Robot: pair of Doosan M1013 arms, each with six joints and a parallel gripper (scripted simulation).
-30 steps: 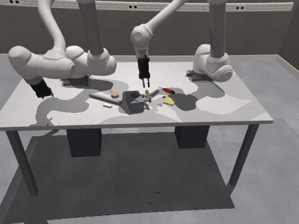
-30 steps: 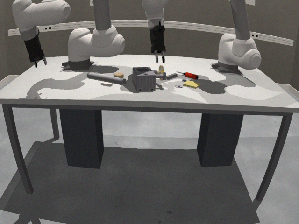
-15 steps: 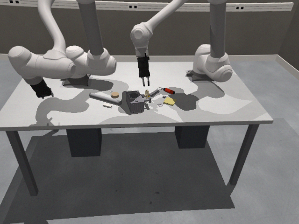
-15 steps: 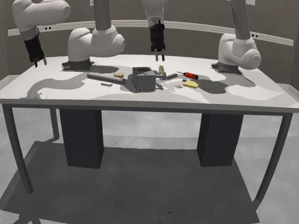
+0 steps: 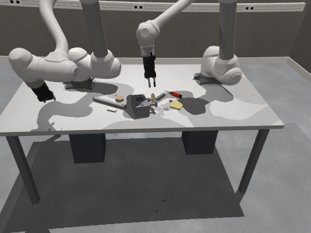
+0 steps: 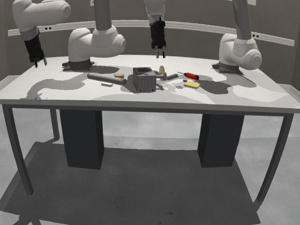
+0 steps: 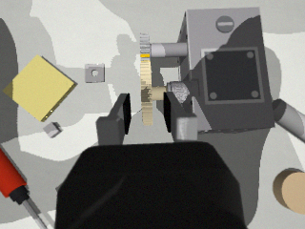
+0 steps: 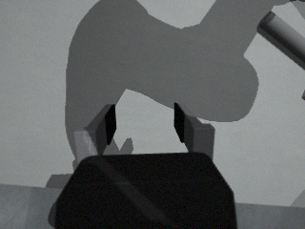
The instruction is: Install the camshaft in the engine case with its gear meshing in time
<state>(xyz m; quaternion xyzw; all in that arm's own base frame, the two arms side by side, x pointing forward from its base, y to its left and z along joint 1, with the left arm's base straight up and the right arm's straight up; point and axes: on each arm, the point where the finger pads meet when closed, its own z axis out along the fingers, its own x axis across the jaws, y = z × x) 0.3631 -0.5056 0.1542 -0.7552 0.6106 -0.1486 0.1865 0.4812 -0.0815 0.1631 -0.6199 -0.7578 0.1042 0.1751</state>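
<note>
The engine case (image 5: 142,110) (image 6: 145,82) (image 7: 195,29) stands upright. The camshaft's big tan gear (image 5: 153,97) (image 6: 161,69) (image 7: 147,81) stands on edge at its front, its tan shaft (image 7: 159,93) entering the bearing (image 7: 177,91); a short tan length shows. Its rim lies in line with the small crank gear (image 5: 156,103) (image 6: 165,76) (image 7: 145,42). A yellow mark (image 7: 145,55) shows where they meet; exact tooth mesh is unclear. My left gripper (image 5: 151,86) (image 6: 160,57) (image 7: 147,105) is open and empty above the big gear. My right gripper (image 5: 49,100) (image 6: 41,65) (image 8: 145,115) is open, far from the case.
A grey rod (image 5: 108,102) (image 6: 106,78) (image 8: 286,38), a wooden disc (image 5: 119,98) (image 6: 119,75) and a white block (image 5: 111,109) lie beside the case. A grey bar (image 5: 160,96), a red screwdriver (image 5: 175,94) (image 6: 191,76), a yellow block (image 5: 176,105) (image 7: 40,86) and a square nut (image 7: 88,72) lie beyond the gears.
</note>
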